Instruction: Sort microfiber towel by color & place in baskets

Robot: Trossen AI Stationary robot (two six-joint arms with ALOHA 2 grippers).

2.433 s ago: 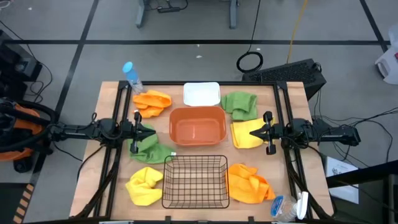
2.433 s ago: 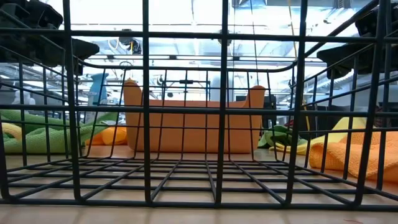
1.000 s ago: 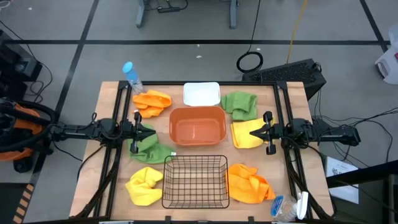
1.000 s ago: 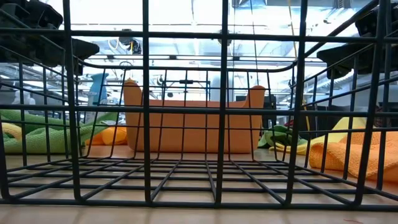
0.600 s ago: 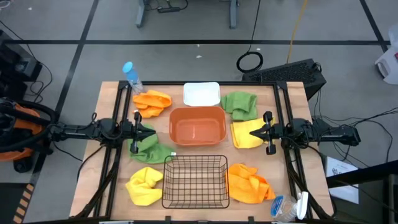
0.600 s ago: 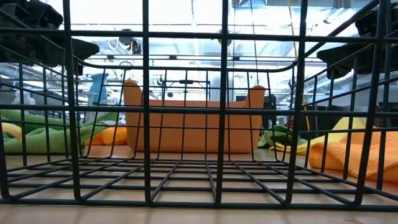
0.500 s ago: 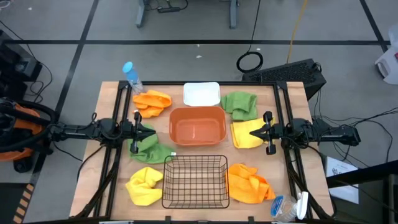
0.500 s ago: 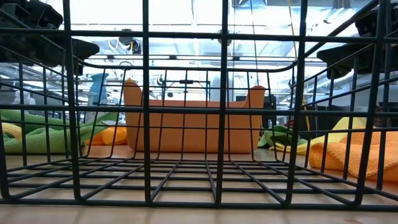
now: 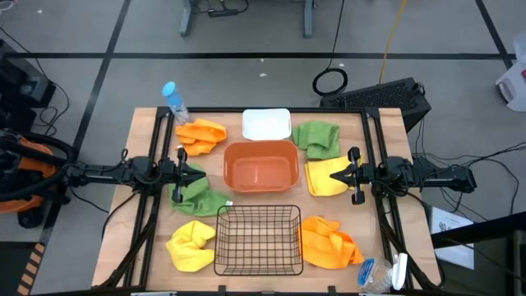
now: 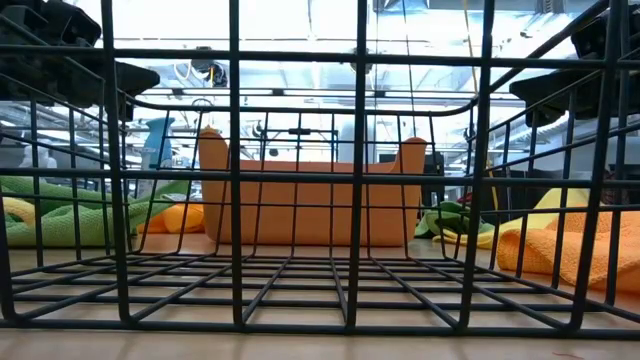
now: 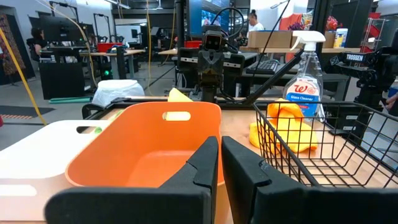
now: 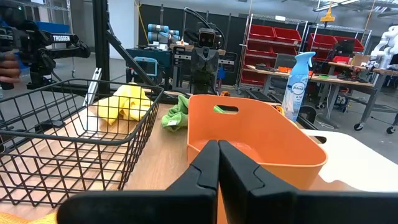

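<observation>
Both arms parked level over mid-table. Left end effector (image 9: 194, 173) with fingers pressed together above the near green towel (image 9: 197, 197); right end effector (image 9: 339, 174) likewise pressed together above the yellow towel (image 9: 325, 178).

All six towels lie on the table (image 9: 148, 140), none sorted: two orange (image 9: 202, 134), two green (image 9: 318, 138), two yellow (image 9: 190, 244).

Orange tub (image 9: 260, 164), white bin (image 9: 266, 124) and wire basket (image 9: 258, 238) are empty.

Risks: towels lie just beside container walls, so a descending finger could nudge the tub or snag the mesh; the spray bottle (image 9: 173, 101) could tip. Open room is mostly along the side margins.
</observation>
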